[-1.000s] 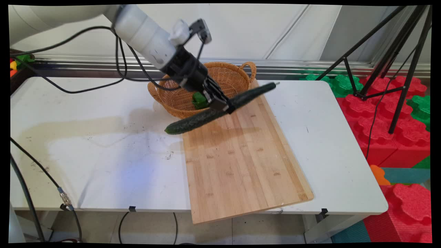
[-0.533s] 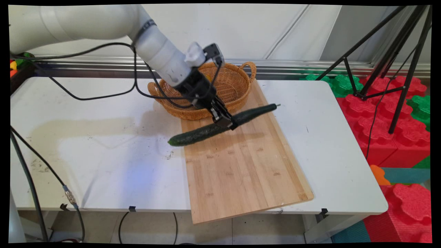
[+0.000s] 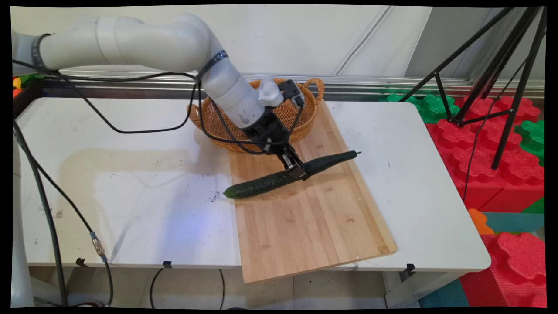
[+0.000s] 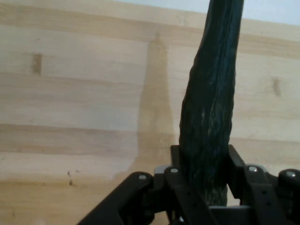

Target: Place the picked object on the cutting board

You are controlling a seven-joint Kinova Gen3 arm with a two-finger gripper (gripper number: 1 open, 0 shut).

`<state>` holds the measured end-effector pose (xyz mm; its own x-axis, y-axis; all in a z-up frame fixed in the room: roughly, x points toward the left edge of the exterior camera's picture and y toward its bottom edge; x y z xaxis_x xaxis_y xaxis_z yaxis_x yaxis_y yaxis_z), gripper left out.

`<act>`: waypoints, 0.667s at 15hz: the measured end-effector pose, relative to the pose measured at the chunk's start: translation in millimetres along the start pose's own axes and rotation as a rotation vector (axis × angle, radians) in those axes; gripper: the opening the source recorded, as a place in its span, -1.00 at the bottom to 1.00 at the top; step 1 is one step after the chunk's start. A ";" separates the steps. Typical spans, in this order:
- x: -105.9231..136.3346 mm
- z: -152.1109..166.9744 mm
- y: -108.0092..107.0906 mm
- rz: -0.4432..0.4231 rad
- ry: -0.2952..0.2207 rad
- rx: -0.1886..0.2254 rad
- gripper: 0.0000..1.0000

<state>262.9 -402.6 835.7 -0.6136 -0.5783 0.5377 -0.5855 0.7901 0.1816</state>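
Note:
A long dark green cucumber (image 3: 261, 185) lies slanted across the far part of the bamboo cutting board (image 3: 305, 226), its left end just past the board's left edge and its stem end toward the right. My gripper (image 3: 299, 171) is shut on the cucumber near its middle, down at board level. In the hand view the cucumber (image 4: 211, 103) rises from between the black fingers (image 4: 176, 161) over the pale wood of the board (image 4: 70, 108). I cannot tell whether the cucumber rests on the board or hangs just above it.
A wicker basket (image 3: 305, 109) with two handles stands behind the board at the table's far side, partly behind my arm. Black cables (image 3: 130, 131) hang over the table's left half. A black tripod (image 3: 492, 78) and red and green foam blocks (image 3: 488, 148) stand right of the table.
My gripper has carried the cucumber down and forward from above the basket's front rim to the board. The cucumber now sits lower and flatter.

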 end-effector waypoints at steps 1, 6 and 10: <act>2.3 6.5 0.1 -0.004 -0.005 0.001 -1.00; 9.8 30.0 -1.5 -0.011 -0.024 0.008 1.00; 12.5 38.1 -3.8 -0.009 -0.031 0.018 1.00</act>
<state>237.2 -420.6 810.4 -0.6242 -0.5917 0.5103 -0.6006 0.7811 0.1711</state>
